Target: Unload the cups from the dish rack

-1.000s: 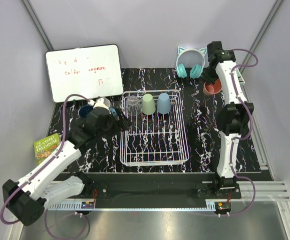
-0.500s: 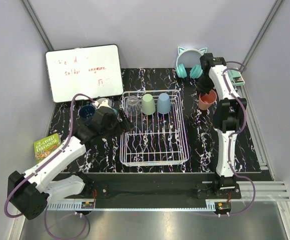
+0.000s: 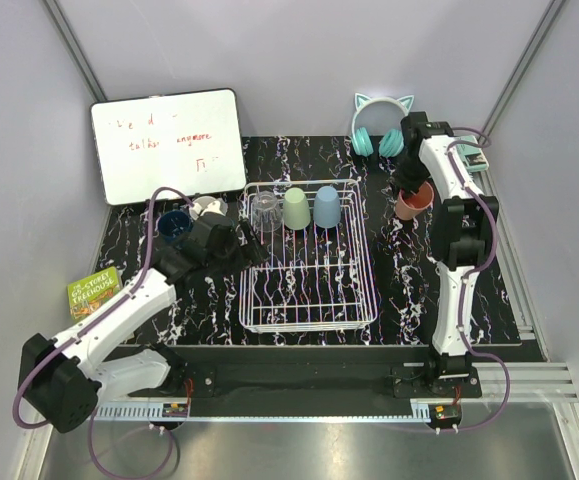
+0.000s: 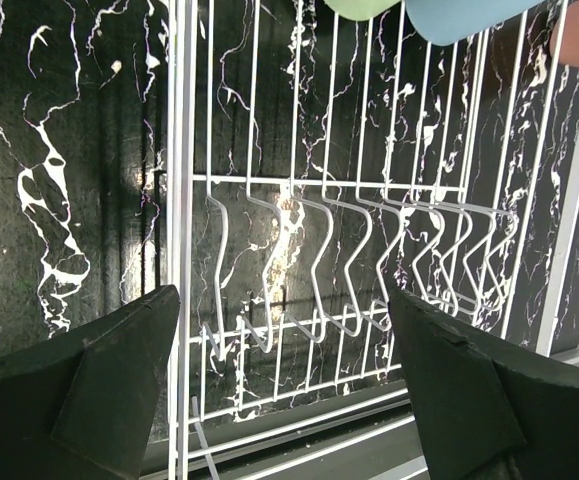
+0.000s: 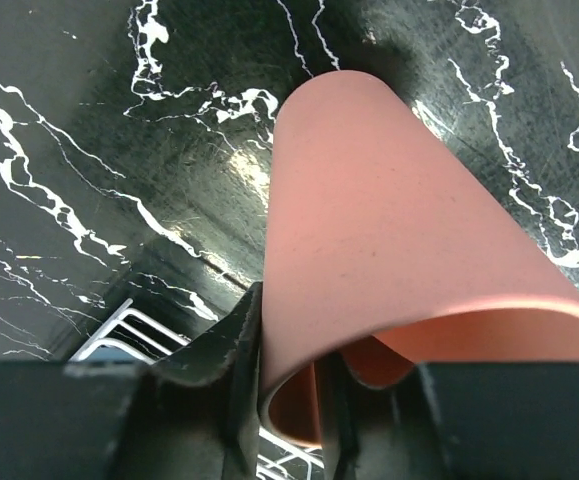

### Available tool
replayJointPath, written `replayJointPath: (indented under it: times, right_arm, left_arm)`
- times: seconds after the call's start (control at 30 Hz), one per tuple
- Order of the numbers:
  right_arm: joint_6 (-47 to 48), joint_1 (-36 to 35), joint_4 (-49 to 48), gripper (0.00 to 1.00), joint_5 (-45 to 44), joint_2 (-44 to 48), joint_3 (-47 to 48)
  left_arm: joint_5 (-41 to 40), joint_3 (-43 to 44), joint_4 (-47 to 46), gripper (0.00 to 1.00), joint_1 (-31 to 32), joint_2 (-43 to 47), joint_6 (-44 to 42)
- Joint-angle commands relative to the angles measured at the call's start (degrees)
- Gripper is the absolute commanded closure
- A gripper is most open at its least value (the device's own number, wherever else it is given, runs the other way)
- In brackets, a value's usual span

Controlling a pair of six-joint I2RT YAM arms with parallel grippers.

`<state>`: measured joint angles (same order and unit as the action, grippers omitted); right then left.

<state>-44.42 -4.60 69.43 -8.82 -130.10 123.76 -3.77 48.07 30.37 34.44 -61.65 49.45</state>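
Observation:
The white wire dish rack (image 3: 309,300) (image 4: 194,150) sits mid-table with a clear glass (image 3: 265,212), a sage-green cup (image 3: 296,209) (image 4: 364,6) and a light-blue cup (image 3: 326,206) (image 4: 459,18) upside down along its far side. A salmon-pink cup (image 3: 416,203) (image 5: 389,220) is mouth-up on the table right of the rack. My right gripper (image 3: 409,188) (image 5: 289,340) straddles its rim wall, one finger outside, one inside, slightly parted with a small gap at the inner finger. My left gripper (image 3: 247,245) (image 4: 281,300) hangs wide open over the rack's left edge, holding nothing.
A dark navy mug (image 3: 174,222) stands left of the rack beside my left arm. A whiteboard (image 3: 169,145) leans at the back left, teal headphones (image 3: 381,125) sit at the back right, and a green book (image 3: 93,293) lies off the table's left edge.
My right arm lowered the salmon cup beside the rack, and its jaws have eased apart. My left gripper stayed over the rack's left edge.

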Motion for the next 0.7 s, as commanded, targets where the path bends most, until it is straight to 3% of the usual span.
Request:
replayJointPath:
  times: [0.0,0.23,0.43,0.67]
  right_arm:
    - [2.1,0.2,-2.7,0.68,1.3,5.7,-0.3]
    - [3.6,0.0,-4.6,0.35,1.7,9.8,-0.5]
    - [5.1,-0.6,-10.7,0.29,5.0,15.4,-3.8]
    - [9.6,-5.4,-31.6,0.15,10.9,32.5,-21.9]
  left_arm:
    - [2.1,0.8,-1.4,0.1,-0.2,-1.2,-1.2]
    - [2.7,1.1,-1.5,0.09,-0.1,-1.8,-1.6]
    - [1.6,1.4,-1.9,0.09,-0.1,-1.5,-3.1]
    - [-4.9,7.7,-1.9,0.08,-0.1,-3.5,-10.7]
